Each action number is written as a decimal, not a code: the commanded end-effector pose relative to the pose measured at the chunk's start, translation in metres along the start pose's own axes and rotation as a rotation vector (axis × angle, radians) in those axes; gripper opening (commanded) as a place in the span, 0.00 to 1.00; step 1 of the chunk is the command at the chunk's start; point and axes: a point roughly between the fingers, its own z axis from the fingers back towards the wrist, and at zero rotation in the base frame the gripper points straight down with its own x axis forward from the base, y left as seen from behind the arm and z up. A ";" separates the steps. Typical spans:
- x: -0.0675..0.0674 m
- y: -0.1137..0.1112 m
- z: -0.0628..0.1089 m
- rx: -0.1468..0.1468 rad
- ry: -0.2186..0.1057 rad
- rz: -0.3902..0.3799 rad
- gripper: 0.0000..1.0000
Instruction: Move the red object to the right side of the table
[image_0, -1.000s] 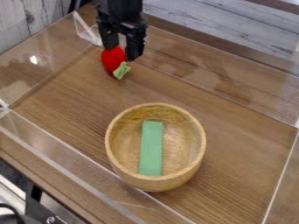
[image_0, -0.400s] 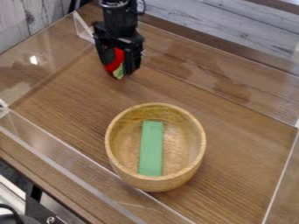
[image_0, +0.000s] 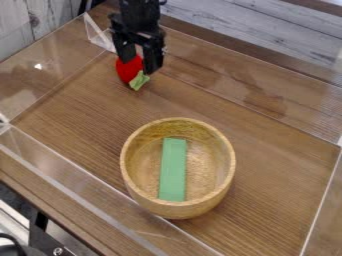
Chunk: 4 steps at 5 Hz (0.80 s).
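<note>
"What does the surface look like?"

"The table is brown wood grain, edged by low clear walls."

"And going from the left, what comes first?"

"The red object. It lies near the far edge, left of the middle, toward the far left corner."

"Describe it for me."

"Small, rounded, bright red, like a toy fruit. A light green leafy end points toward the near right, and it looks smaller than the bowl by a good deal. Its upper part is partly hidden."

"Hidden by what?"

"The dark gripper, which is right over it. The jaws are spread wide, one on either side or nearly so; whether they touch the fruit, I cannot tell."

"So it isn't clenched?"

"No, it's opened out, with no grip closed on anything."

"What's farther right?"

"A round, light wooden bowl near the near edge, around the middle. A flat green block lies inside, lengthwise from far to near."
</note>
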 end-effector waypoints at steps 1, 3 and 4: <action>0.012 0.016 0.010 0.010 -0.044 -0.045 1.00; 0.007 0.026 0.009 -0.013 -0.049 -0.053 1.00; -0.002 0.027 0.011 -0.031 -0.062 -0.015 1.00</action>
